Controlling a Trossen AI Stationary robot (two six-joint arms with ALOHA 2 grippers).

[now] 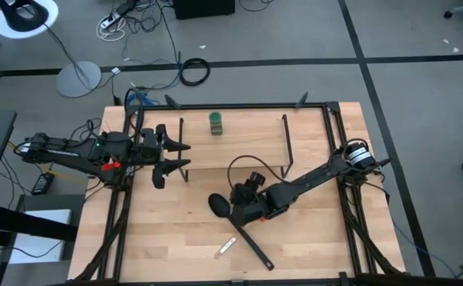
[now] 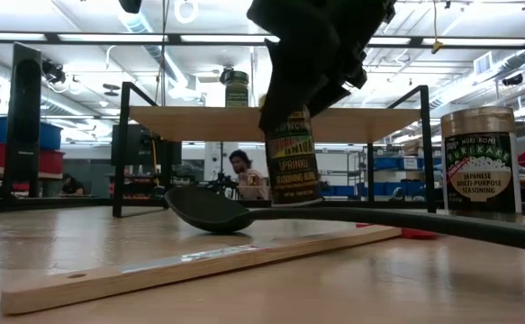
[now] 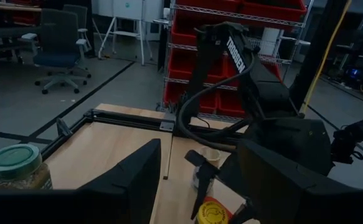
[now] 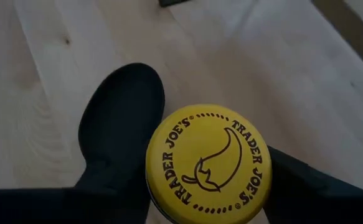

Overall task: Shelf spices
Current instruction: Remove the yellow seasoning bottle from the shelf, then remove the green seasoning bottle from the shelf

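Observation:
The yellow jar (image 4: 207, 163) with a yellow printed lid sits between the fingers of my right gripper (image 1: 241, 203), which is opening around it in the middle of the table, in front of the shelf (image 1: 233, 144). The green-topped jar (image 1: 215, 122) stands upright on the shelf's wooden top. The tan jar (image 2: 478, 160) stands on the table on its base; in the high view the right arm hides it. My left gripper (image 1: 173, 156) is open and hovers by the shelf's left end, touching nothing. My right gripper is around the yellow jar at its upper end, one dark finger (image 4: 109, 190) on either side just under the lid (image 4: 187, 134). The fingers come from above, pointing down. In the low view the jar is below them slightly tilted, and its base (image 2: 295, 202) seems just off the table.
A black spoon (image 1: 219, 205) lies right beside the yellow jar, its handle running toward the near edge. A thin wooden stick (image 1: 227, 247) lies near the front. Black frame rails (image 1: 338, 183) border the table's sides. Bare wood lies at the near left.

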